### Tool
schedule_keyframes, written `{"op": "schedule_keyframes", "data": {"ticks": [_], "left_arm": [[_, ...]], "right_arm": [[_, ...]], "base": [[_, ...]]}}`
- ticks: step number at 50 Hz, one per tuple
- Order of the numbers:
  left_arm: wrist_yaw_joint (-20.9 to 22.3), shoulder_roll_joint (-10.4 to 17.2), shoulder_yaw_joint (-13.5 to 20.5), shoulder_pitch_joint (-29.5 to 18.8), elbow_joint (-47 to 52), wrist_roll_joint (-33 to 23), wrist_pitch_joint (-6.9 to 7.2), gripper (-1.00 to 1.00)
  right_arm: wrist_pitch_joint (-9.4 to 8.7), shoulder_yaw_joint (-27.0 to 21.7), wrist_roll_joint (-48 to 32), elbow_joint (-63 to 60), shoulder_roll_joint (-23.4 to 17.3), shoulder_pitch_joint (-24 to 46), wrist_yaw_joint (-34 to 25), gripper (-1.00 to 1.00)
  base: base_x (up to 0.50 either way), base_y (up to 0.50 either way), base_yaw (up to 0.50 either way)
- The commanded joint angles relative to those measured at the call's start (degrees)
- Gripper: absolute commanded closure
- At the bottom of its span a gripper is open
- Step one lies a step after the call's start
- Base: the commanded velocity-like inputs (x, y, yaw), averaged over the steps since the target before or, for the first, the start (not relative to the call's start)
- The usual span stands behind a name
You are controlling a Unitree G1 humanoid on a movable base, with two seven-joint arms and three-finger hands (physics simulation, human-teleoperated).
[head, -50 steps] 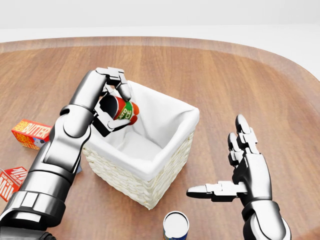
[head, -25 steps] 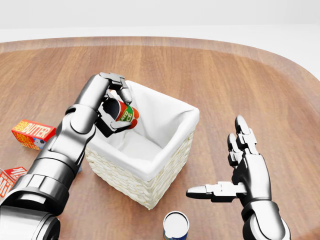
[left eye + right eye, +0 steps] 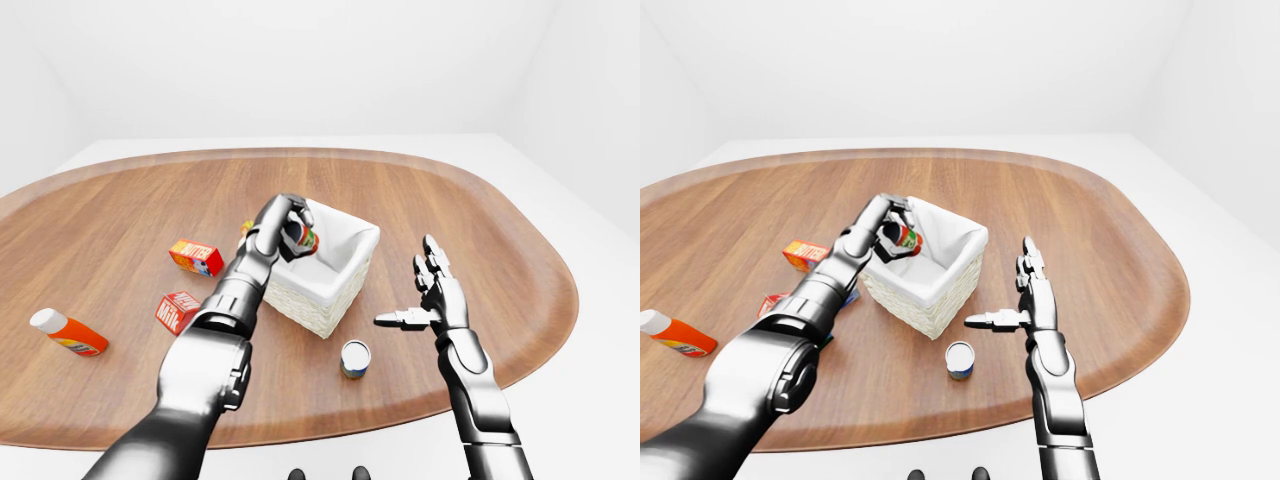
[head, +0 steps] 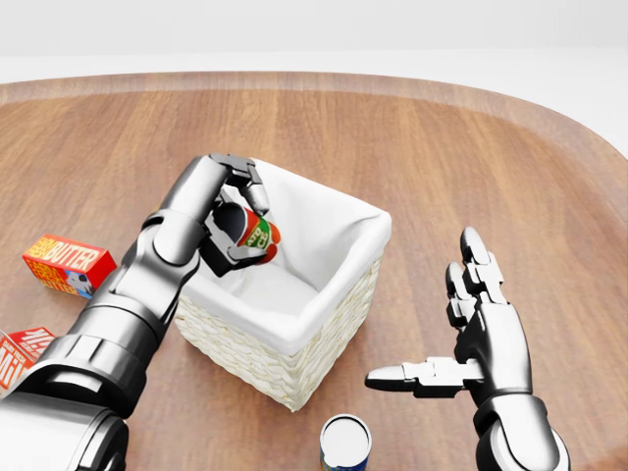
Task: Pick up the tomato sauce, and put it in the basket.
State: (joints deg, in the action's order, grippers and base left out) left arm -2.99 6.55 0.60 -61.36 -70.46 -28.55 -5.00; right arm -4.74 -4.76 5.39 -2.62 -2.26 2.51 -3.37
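The tomato sauce (image 4: pixel 255 232) is a small red can with a green and white label, tilted on its side. My left hand (image 4: pixel 235 218) is shut on it and holds it over the left part of the basket's opening. The basket (image 4: pixel 339 314) is white wicker with a white cloth lining and stands mid-table in the head view. My right hand (image 4: pixel 461 329) hovers open to the right of the basket, fingers spread, thumb pointing left, holding nothing.
An upright can with a white lid (image 4: pixel 345 444) stands below the basket. An orange butter box (image 4: pixel 67 262) and a red milk carton (image 4: pixel 22 353) lie at the left. An orange bottle with a white cap (image 3: pixel 68 334) lies further left on the wooden table (image 3: pixel 480 230).
My left hand has carried the can a little to the right and downward, further over the basket's opening. The right hand has stayed still.
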Motion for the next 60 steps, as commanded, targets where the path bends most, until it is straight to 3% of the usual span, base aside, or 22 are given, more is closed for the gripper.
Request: {"op": "schedule_keyframes", "data": {"ticks": [1, 32, 34, 35, 36, 37, 60], "left_arm": [[-1.4, -0.7, 0.2, -0.1, -1.5, 0.6, 0.00, 1.00], [-1.9, -1.3, 0.4, 0.3, -2.5, 0.0, 0.00, 1.00], [-1.8, -1.4, 0.3, 0.4, -2.4, -0.1, 0.00, 0.76], [-1.8, -1.4, 0.3, 0.5, -2.3, -0.1, 0.00, 0.55], [-1.8, -1.4, 0.3, 0.5, -2.4, -0.1, 0.00, 0.22], [-1.6, -1.3, 0.4, 0.5, -2.4, 0.0, 0.00, -1.00], [-1.4, -1.2, 0.5, 1.0, -1.7, 0.5, 0.00, -1.00]], "right_arm": [[-0.10, 0.0, 0.0, -0.2, 0.0, -0.1, -0.1, -1.00], [-0.06, 0.0, 0.1, 0.2, 0.0, 0.1, -0.1, -1.00], [0.18, 0.1, 0.0, 0.3, 0.0, 0.0, -0.1, -1.00], [0.15, 0.0, 0.1, 0.2, 0.0, 0.0, -0.1, -1.00], [-0.05, 0.0, 0.1, 0.0, 0.0, 0.0, -0.1, -1.00], [-0.23, 0.0, 0.1, -0.2, 0.0, -0.1, -0.1, -1.00], [-0.10, 0.0, 0.1, 0.0, 0.0, 0.0, 0.0, -1.00]], "base": [[0.00, 0.00, 0.00], [0.00, 0.00, 0.00], [0.00, 0.00, 0.00], [0.00, 0.00, 0.00], [0.00, 0.00, 0.00], [0.00, 0.00, 0.00], [0.00, 0.00, 0.00]]}}
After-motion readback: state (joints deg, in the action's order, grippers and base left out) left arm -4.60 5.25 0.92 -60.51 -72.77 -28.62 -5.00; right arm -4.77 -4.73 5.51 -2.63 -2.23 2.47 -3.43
